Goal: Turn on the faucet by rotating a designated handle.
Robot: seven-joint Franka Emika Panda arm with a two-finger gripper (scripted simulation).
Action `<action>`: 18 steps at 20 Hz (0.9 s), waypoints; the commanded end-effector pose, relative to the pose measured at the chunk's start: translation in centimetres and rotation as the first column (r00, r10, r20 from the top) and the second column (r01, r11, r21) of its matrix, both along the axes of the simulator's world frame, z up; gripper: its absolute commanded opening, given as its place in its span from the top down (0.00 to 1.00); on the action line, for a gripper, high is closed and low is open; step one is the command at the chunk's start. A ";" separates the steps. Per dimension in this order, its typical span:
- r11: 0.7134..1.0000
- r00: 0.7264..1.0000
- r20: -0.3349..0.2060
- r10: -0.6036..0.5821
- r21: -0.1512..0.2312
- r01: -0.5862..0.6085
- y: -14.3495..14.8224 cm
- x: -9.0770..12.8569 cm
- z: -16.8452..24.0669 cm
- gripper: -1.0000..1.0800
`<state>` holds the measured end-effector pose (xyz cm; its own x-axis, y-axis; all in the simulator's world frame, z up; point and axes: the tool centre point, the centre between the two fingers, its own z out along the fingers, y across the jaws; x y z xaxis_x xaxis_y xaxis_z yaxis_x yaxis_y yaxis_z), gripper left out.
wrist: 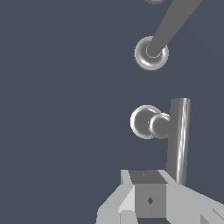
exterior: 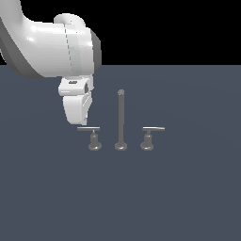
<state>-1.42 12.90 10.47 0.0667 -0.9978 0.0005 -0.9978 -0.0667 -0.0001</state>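
The faucet [exterior: 121,120] stood on the dark floor — a tall thin grey rod, upright on a round foot, flanked by two short levers. The handle [exterior: 93,136] was the lever on the exterior view's left: a short post on a flared foot, its thin bar level and overhanging leftward.

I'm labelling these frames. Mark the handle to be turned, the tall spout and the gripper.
Handle [exterior: 88,128], exterior view: on its thin bar.
Spout [exterior: 121,117], exterior view: midway up the upright rod.
Gripper [exterior: 81,123], exterior view: at the fingertips, beside the handle's bar end.
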 end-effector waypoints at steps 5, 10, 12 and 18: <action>0.998 0.998 0.000 -0.060 -0.001 0.060 -0.4 1.2 -1.4 1.00; 0.998 0.998 0.000 -0.070 0.000 0.070 -0.4 1.4 -1.6 1.00; 0.998 0.998 0.000 -0.070 0.000 0.070 -0.4 1.4 -1.6 1.00; 0.998 0.998 0.000 -0.069 0.000 0.069 0.7 -0.3 -1.6 1.00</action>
